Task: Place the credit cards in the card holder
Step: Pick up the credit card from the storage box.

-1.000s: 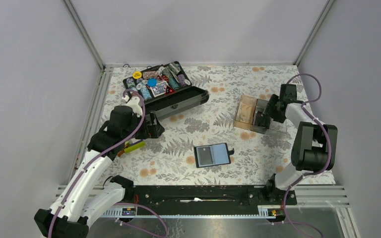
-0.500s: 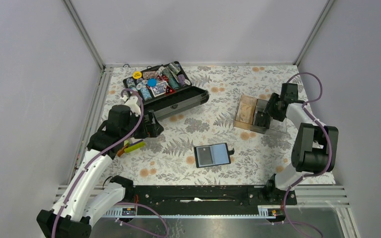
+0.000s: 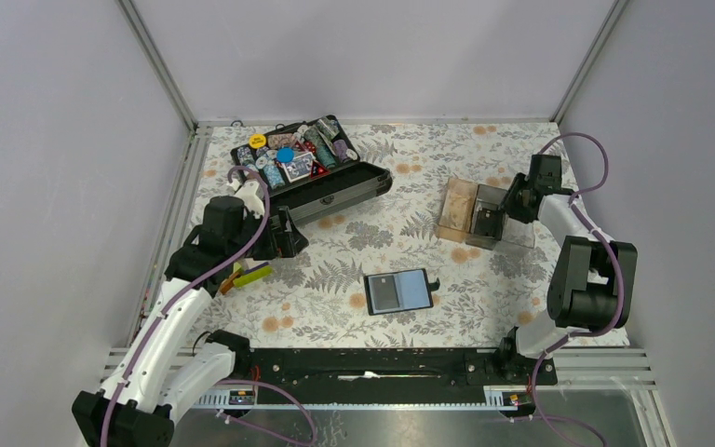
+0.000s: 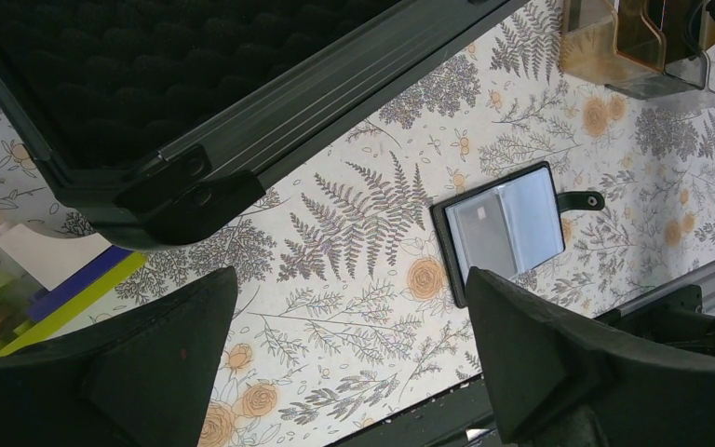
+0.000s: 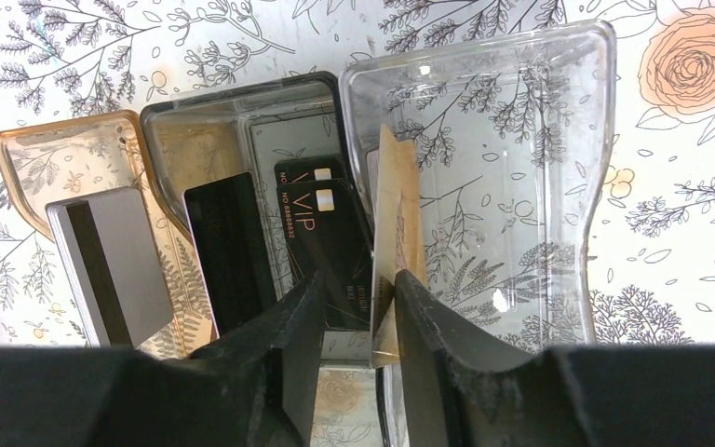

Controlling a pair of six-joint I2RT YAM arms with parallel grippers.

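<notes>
The card holder [image 3: 398,291] lies open on the table's middle, black with blue-grey pockets; it also shows in the left wrist view [image 4: 507,228]. A tan card [image 5: 396,223] stands on edge in the clear acrylic tray [image 5: 540,140]. My right gripper [image 5: 358,289] straddles this card: the right finger touches it, and a narrow gap is left at the left finger. A grey card with a dark stripe [image 5: 112,261] and black cards [image 5: 326,223] stand in the neighbouring trays. Yellow, blue and white blocks [image 4: 56,279] lie by my left gripper [image 4: 349,307], which is wide open and empty above the table.
The large black chip case [image 3: 312,168] lies open at the back left, its foam lid close under my left gripper. The amber tray [image 3: 459,209] and the dark tray [image 3: 486,223] stand at the right beside the clear one. A metal rail [image 3: 382,368] runs along the near edge.
My right gripper has moved only a little at the trays, and the clear tray shows more. The left arm has barely moved.
</notes>
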